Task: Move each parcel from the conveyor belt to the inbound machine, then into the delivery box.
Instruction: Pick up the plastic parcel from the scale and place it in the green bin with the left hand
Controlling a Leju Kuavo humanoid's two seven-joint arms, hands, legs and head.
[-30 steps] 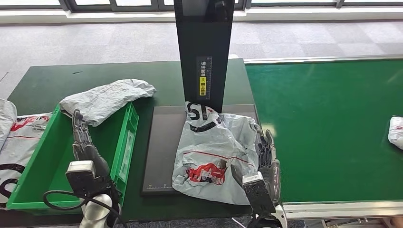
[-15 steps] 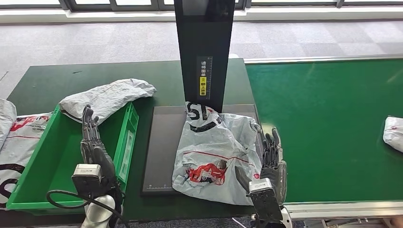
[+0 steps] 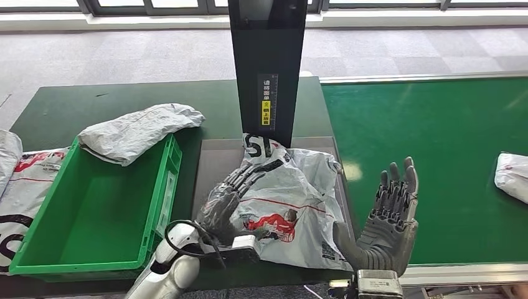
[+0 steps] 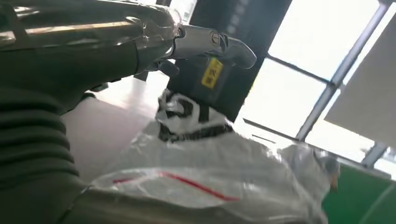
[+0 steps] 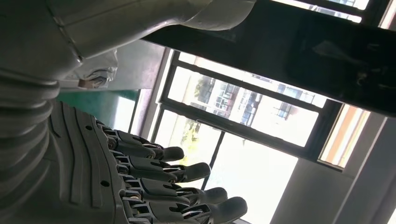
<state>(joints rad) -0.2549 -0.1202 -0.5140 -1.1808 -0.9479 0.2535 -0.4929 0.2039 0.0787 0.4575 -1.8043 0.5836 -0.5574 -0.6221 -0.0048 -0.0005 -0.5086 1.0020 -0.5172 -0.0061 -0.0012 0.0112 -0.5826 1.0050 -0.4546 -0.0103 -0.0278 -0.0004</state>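
With one parcel (image 3: 283,199) lying on the machine (image 3: 215,187) under the left hand (image 3: 227,196)'s spread, ungrasping fingers (image 3: 246,177), the right hand (image 3: 386,218) is hovering open beside it, the box (image 3: 81,205) waiting and another parcel (image 3: 512,176) sitting on the belt (image 3: 436,156).

The silver left arm reached forward and inward, its dark many-fingered left hand (image 3: 231,194) lying palm down with fingers extended. The grey right hand (image 3: 386,218) stood raised, palm open, fingers apart and upright.
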